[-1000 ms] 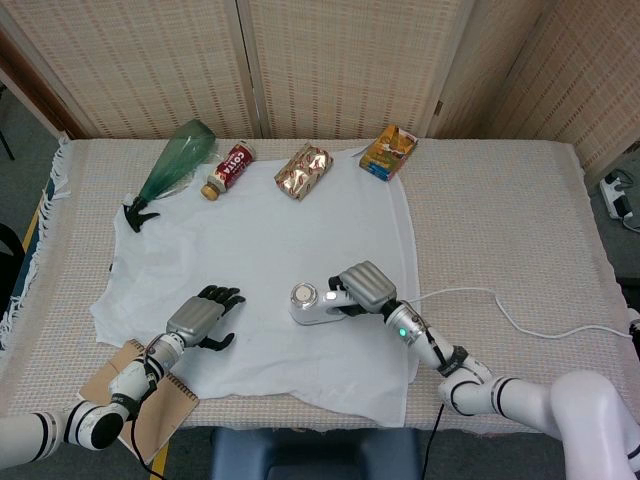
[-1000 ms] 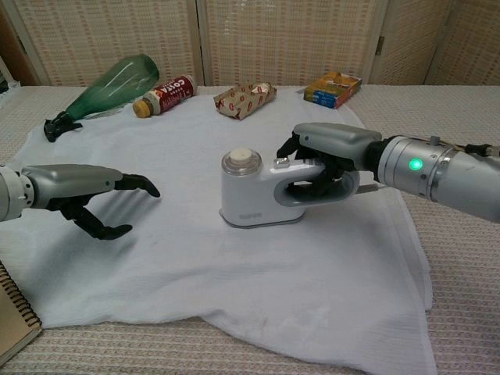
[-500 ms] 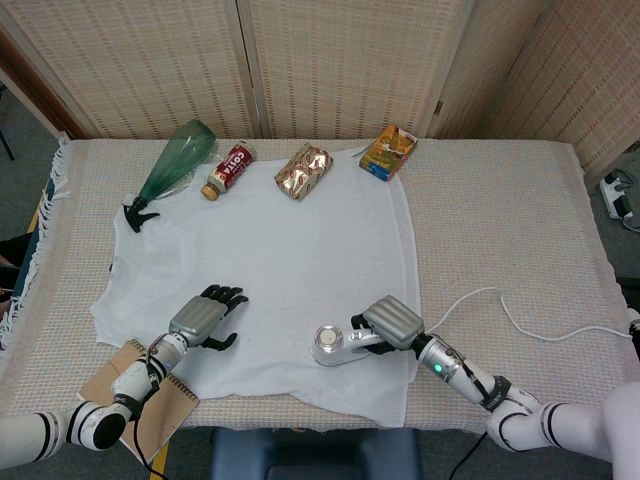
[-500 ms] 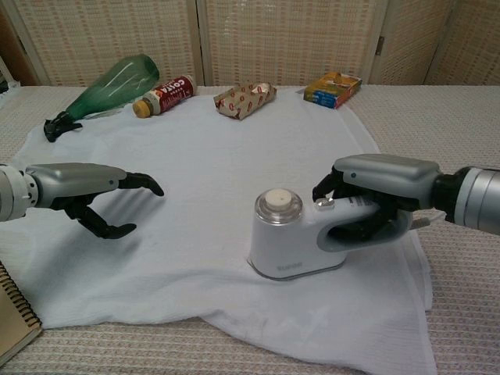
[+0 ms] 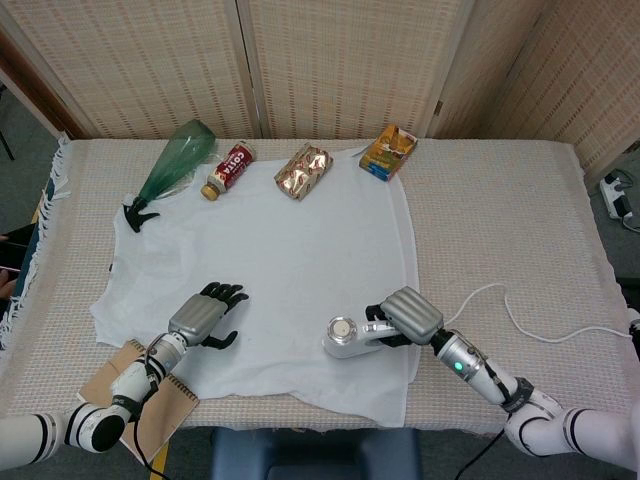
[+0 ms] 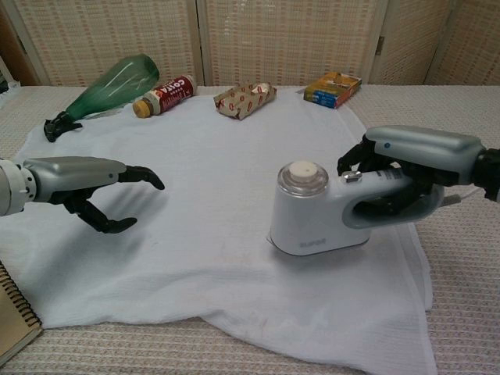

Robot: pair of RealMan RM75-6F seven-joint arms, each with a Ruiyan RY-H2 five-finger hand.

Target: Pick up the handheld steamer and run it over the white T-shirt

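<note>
The white handheld steamer (image 5: 349,337) (image 6: 316,214) is held just above the white T-shirt (image 5: 270,260) (image 6: 195,195) near its front right edge. My right hand (image 5: 406,316) (image 6: 406,160) grips the steamer's handle, fingers wrapped through it. Over the shirt's front left part, my left hand (image 5: 203,316) (image 6: 82,187) hovers with fingers apart and nothing in it. The steamer's white cord (image 5: 520,322) trails off to the right across the table.
Along the shirt's far edge lie a green bottle (image 5: 170,170) (image 6: 101,94), a brown drink bottle (image 5: 228,170) (image 6: 162,95), a shiny snack bag (image 5: 304,169) (image 6: 245,99) and a yellow box (image 5: 390,151) (image 6: 333,88). A spiral notebook (image 5: 135,395) lies at the front left.
My right hand has moved the steamer toward the front right of the shirt, then slightly further right. The left hand has barely moved.
</note>
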